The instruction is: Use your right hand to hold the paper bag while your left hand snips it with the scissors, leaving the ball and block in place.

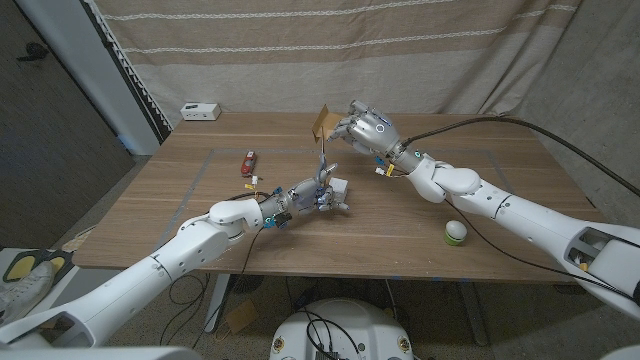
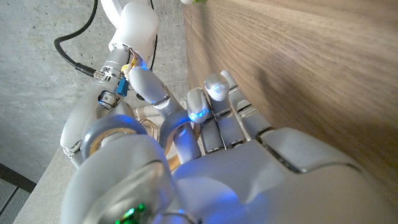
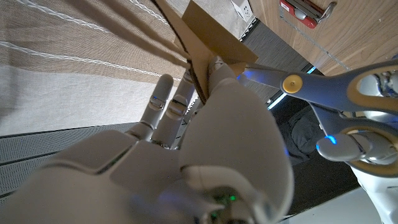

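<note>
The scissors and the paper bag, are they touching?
Touching. The right wrist view shows the scissors blades reaching up to the paper bag and disappearing at its edge beside the right hand, with no gap between them.

Wooden table point(image 1: 400, 215), ball point(image 1: 455, 232), red pocket knife

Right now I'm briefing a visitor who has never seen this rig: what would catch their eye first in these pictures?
First, the two hands meeting above the table's middle: the right hand holds a brown paper bag up in the air, while the left hand holds scissors whose blades reach the bag. Next, a white and green ball lies near the front edge under the right arm, and a red pocket knife lies on the left side of the wooden table.
</note>
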Controlling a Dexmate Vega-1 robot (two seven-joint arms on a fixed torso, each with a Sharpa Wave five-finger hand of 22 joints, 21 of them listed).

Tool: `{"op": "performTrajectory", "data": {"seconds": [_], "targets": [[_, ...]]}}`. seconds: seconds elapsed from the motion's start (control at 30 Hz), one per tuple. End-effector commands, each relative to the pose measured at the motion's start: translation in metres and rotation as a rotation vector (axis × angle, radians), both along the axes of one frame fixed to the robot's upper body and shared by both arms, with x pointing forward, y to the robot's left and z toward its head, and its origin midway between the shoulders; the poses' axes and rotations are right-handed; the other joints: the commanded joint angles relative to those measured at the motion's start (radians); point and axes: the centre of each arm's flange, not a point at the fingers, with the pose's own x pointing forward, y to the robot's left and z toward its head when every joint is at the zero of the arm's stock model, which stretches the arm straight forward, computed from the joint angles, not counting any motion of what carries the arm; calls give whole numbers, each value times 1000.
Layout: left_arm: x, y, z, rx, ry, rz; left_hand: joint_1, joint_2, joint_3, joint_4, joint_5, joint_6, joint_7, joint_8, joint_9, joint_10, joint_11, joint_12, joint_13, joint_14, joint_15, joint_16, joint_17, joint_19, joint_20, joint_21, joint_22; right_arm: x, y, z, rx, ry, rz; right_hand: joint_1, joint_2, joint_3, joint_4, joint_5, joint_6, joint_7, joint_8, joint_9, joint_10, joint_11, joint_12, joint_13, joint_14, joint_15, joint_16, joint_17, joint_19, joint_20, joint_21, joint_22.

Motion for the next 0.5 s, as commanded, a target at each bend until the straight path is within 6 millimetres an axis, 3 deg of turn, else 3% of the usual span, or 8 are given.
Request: {"op": "performTrajectory", "data": {"seconds": [0.03, 0.17, 0.37, 0.5], "targets": [[-4, 0, -1, 18, -14, -13, 24, -20, -37, 2, -1, 68, 74, 77, -93, 196, -195, 0, 1, 17, -83, -2, 7, 1, -57, 5, -3, 0, 3, 5, 9, 2, -31, -4, -8, -1, -1, 6, 8, 3, -1, 6, 9, 2, -6, 0, 13, -97, -2, 3, 12, -140, -5, 2], [-4, 0, -1, 22, -13, -10, -13, -92, -44, 2, 0, 79, 87, 67, -153, 192, -196, 0, 1, 14, -83, -10, 2, 4, -55, 4, -7, 1, 5, 6, 5, 6, -44, -5, -8, -2, -2, 7, 9, 3, -1, 6, 11, 2, -7, 1, 14, -97, -3, 4, 14, -140, -7, 2], [-3, 2, -2, 8, -14, -7, -27, -121, -37, 1, 8, 84, 86, 77, -186, 193, -196, 0, 1, 18, -83, -25, -13, 3, -54, 5, -5, 1, 9, 7, 12, 12, -54, -6, -8, -2, -3, 9, 9, 4, -2, 7, 12, 1, -10, 1, 16, -97, -5, 6, 16, -139, -10, 2], [-3, 2, -3, 4, -9, 8, -48, -153, -40, 1, 11, 75, 80, 62, -228, 198, -197, 1, 1, 35, -83, -18, -4, 8, -57, 6, -6, -3, 13, 7, 8, 16, -51, -6, -8, -1, -3, 10, 10, 6, -3, 7, 13, 1, -10, 2, 17, -97, -6, 6, 19, -138, -12, 2]]}}
